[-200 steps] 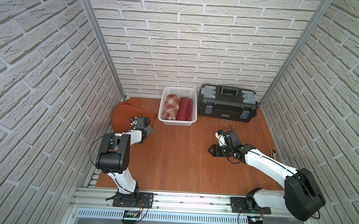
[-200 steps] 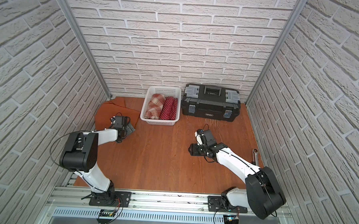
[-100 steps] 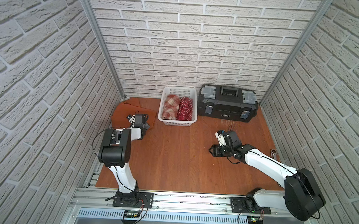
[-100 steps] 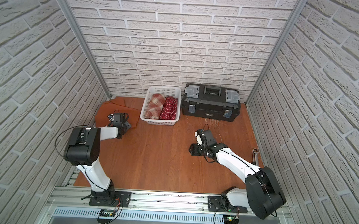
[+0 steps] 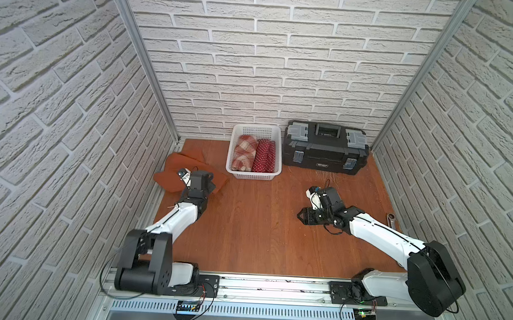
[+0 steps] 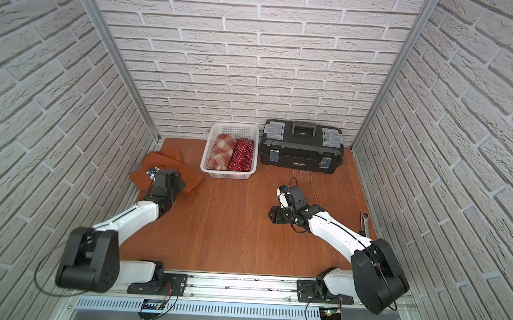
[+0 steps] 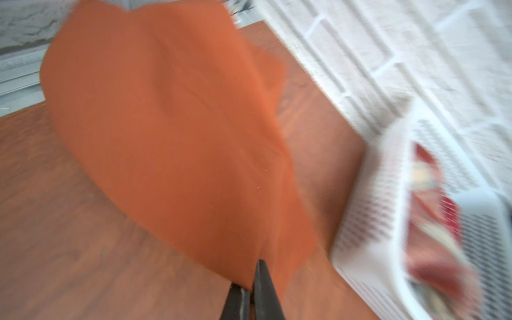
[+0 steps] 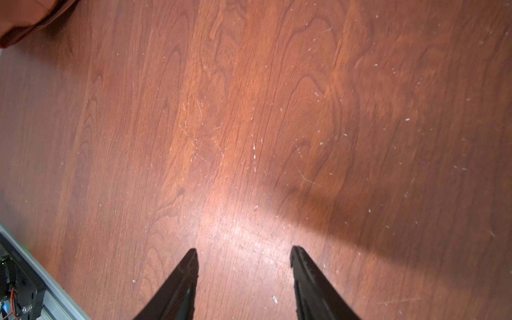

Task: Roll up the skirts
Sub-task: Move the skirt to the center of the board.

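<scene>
White brick walls [image 5: 283,64]; reddish wood floor [image 5: 261,232], perhaps laminate.

A basket [image 5: 253,175] is standing at the back of the table [image 5: 246,231], against the wall, with a toolbox [image 5: 325,152] sitting just to its right. Inside the basket, the plaid skirt [image 5: 244,152] is lying beside the dotted skirt [image 5: 265,156], on its left. The loose skirt [image 5: 171,175] is lying left of the basket, near the side wall. I am lifting its near edge with my left gripper [image 7: 249,274], while my right gripper [image 8: 243,252] is hovering over the table in front of the toolbox.
</scene>
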Available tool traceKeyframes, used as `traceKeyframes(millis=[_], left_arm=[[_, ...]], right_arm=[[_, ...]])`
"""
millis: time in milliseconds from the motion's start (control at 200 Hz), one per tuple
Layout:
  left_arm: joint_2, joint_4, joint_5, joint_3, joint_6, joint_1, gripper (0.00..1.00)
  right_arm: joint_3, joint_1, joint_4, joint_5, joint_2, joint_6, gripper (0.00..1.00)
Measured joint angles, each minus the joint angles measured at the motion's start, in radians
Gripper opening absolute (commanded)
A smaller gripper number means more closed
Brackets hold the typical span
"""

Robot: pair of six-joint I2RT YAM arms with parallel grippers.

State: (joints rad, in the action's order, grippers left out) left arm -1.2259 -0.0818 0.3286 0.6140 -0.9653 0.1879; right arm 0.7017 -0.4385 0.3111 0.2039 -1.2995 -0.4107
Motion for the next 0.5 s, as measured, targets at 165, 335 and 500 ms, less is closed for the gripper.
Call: traceKeyframes(millis=[165, 335, 500], left_arm=[[0.223, 0.122, 0.092, -0.137, -0.176, 0.372, 0.00], [0.173, 0.218, 0.148, -0.197, -0.376, 0.740, 0.00], [-0.121, 0.117, -0.012, -0.002, -0.339, 0.811, 0.49]], right_arm=[[0.000, -0.003, 0.026, -0.006, 0.043, -0.001, 0.55], [0.000, -0.004, 0.049, -0.039, 0.089, -0.004, 0.57], [0.001, -0.004, 0.097, -0.077, 0.111, -0.005, 0.59]])
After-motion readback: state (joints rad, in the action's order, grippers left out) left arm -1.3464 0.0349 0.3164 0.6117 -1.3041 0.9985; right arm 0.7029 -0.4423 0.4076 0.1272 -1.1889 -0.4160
